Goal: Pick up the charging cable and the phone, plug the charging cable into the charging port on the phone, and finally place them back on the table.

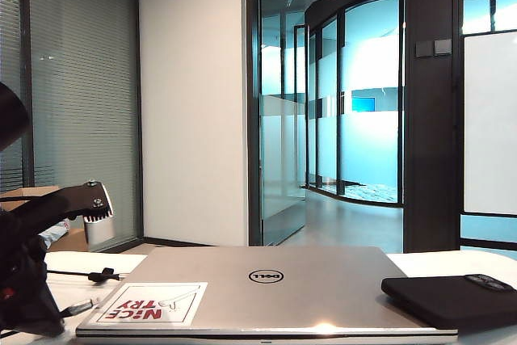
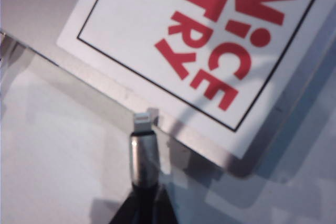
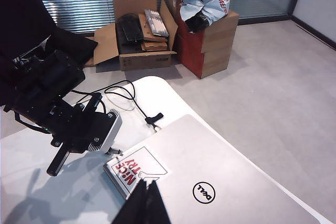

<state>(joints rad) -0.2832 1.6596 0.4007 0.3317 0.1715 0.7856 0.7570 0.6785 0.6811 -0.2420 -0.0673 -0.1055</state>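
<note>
Step in hand: picking up the charging cable (image 2: 142,153); the left hand (image 2: 140,203) sits low at the laptop's sticker corner with its fingers clamped on the cord just behind the silvery plug tip, which touches or nearly touches the laptop (image 1: 266,292) edge
Left hand, outside view: low at the left of the table (image 1: 56,262), beside the laptop's left front corner, mostly hidden by its own dark arm
Right hand: its fingers (image 3: 144,205) are together with nothing between them, held well above the laptop lid
Cable run: the cord trails from the plug across the white table toward the far rounded end, with its black tie (image 3: 154,118) lying near the laptop's corner
Phone: the phone (image 1: 452,296) lies at the right, partly on the laptop's right edge and apart from both hands; not yet picked up
Next move, as judged: lift the plug clear of the laptop edge, then bring the right hand down over the phone
Edges and room: the plug is crowded by the laptop's corner; bare table lies open to the left hand's outer side; the phone sits near the picture's right edge, so its clearance there cannot be told
</note>
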